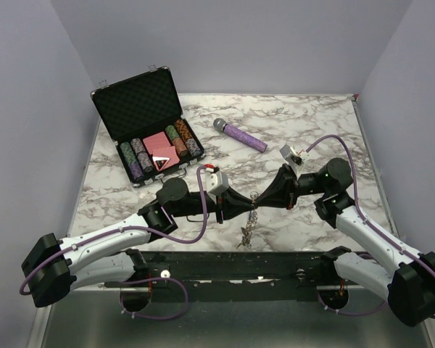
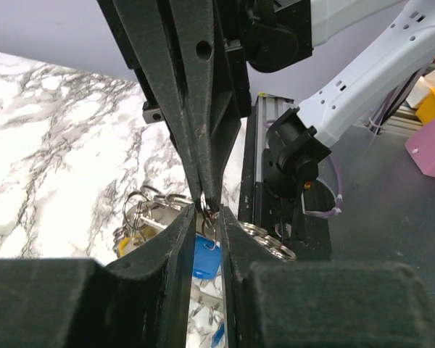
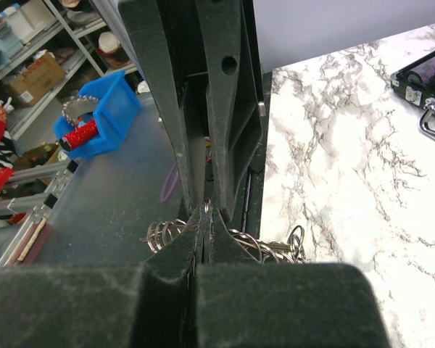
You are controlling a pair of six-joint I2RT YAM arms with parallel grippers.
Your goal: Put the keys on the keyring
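Observation:
My two grippers meet tip to tip above the table's front edge, the left gripper (image 1: 245, 203) reaching in from the left and the right gripper (image 1: 262, 196) from the right. A bunch of keys (image 1: 248, 230) and silvery rings hangs below them in the air, clear of the marble. In the left wrist view my left gripper (image 2: 207, 230) stands narrow, a small split ring (image 2: 209, 217) spanning its pads, with a blue key (image 2: 203, 259) below and a yellow key (image 2: 141, 235) to the left. My right gripper (image 3: 205, 217) is shut on that thin ring (image 3: 205, 205). Which loop is the keyring I cannot tell.
An open black case (image 1: 148, 130) of poker chips stands at the back left. A purple microphone (image 1: 241, 135) lies at the back centre. The black mounting rail (image 1: 239, 264) runs along the table's near edge, just under the hanging bunch.

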